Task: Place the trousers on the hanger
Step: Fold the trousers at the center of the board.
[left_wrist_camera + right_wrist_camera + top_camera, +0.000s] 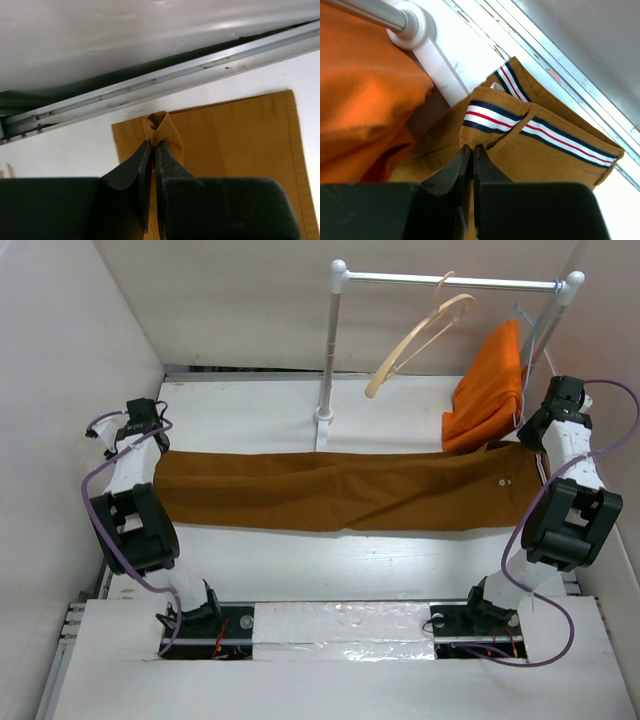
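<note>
Claws pinch trousers; white table, walls.

A flat white tabletop is boxed in by plain off-white panels: a left wall, a back wall and a right wall. A dull aluminium channel runs along the foot of the back wall. Toward the back stands a garment rack of white tubing on a flat white foot, topped by a shiny metal crossbar. A strip of silvery tape crosses the near edge. The light is soft and even, seemingly from overhead.
</note>
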Controlling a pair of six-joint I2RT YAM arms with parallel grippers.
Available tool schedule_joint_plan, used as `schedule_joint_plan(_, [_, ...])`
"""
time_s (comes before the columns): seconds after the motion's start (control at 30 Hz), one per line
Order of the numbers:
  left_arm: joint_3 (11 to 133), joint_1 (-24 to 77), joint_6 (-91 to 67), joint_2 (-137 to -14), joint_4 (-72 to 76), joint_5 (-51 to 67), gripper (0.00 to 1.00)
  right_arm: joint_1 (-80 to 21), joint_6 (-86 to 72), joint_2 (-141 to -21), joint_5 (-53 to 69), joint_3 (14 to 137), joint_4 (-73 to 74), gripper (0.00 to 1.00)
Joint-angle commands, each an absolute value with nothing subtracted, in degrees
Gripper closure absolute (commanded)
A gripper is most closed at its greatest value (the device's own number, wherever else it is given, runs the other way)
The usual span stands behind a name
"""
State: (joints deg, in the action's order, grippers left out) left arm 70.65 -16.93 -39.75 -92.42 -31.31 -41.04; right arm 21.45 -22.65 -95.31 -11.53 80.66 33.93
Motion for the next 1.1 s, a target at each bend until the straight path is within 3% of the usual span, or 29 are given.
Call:
schedule_joint_plan(0.0, [75.93, -17.31, -38.5, -94.73, -28.83, -40.43, 1.0, 22.06, -23.03, -97.46, -12.74, 86.65, 28.39, 1.0])
schedule_joint_plan(0.47, [87.19, -13.98, -32.44, -108.19, -19.71, -40.26, 1.0, 21.53, -22.68, -102.74, -11.08, 88.68, 25.4, 0.95])
schedule_joint_plan(0.53, [86.66, -13.37, -31.56, -108.28, -18.37, -39.29, 0.98, 22.06, -23.03, -102.39, -9.77, 88.68, 25.14, 0.83])
schedule_joint_plan(0.57, [86.57, -13.36, -31.9, -108.54, -18.89, -39.46, 0.88, 22.06, -23.9, -102.22, -9.15, 88.77, 24.96, 0.71])
schedule_joint_plan(0.6, [86.57, -12.84, -32.08, -108.89, -19.24, -39.55, 0.8, 22.06, -24.6, -101.87, -8.36, 88.68, 24.96, 0.48])
schedule_joint_plan(0.63, [86.75, -12.83, -32.52, -109.07, -20.21, -39.64, 0.73, 22.06, -25.57, -101.52, -5.57, 88.25, 24.7, 0.37])
schedule_joint_plan(0.67, [87.01, -12.83, -33.04, -109.07, -21.87, -39.64, 0.6, 22.06, -27.84, -101.08, -3.97, 87.72, 23.83, 0.27])
schedule_joint_plan(0.7, [87.19, -12.83, -33.31, -108.55, -22.41, -39.55, 0.5, 22.06, -29.17, -100.38, -2.48, 85.97, 23.12, 0.1])
schedule_joint_plan(0.77, [86.93, -12.83, -32.61, -107.41, -22.76, -39.81, 0.34, 22.06, -33.11, -96.87, 2.88, 82.2, 18.14, 0.0])
schedule_joint_plan(0.87, [85.08, -12.31, -31.99, -103.72, -23.2, -39.99, 0.24, 22.06, -37.95, -88.99, 6.06, 70.61, 9.45, 0.0])
schedule_joint_plan(1.07, [66.91, -12.3, -35.94, -87.38, -17.5, -33.15, 0.33, 22.06, -40.08, -73.32, 7.91, 48.63, -2.34, 0.0])
